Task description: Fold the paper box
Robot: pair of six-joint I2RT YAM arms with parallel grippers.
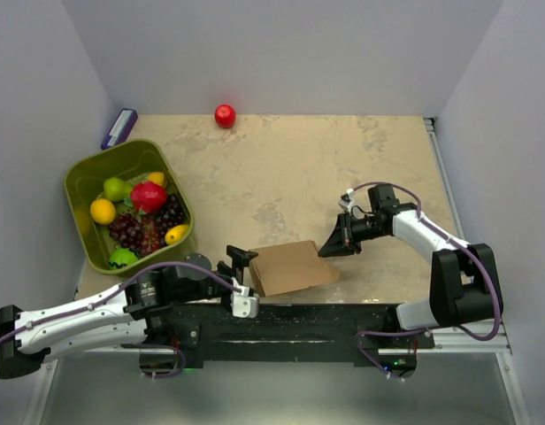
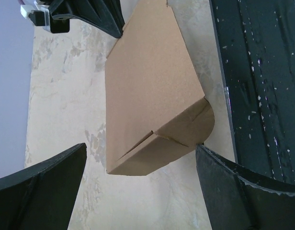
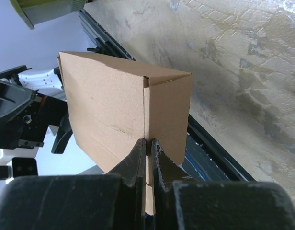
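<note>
White-shelled arms (image 1: 78, 319), black joints (image 1: 458, 283), purple cables (image 1: 184, 262) alongside; left hand (image 1: 244, 279) and right hand (image 1: 324, 251) black, perhaps matte plastic.

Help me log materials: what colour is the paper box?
Plain brown, unmarked; the paper box shows best in the left wrist view.

No text, label, number or sign can be read anywhere; the plain brown cardboard box (image 1: 290, 267) is seen unmarked.

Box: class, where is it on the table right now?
Top view: the box sits at the table's front edge, centre, between the left end effector and right end effector.
</note>
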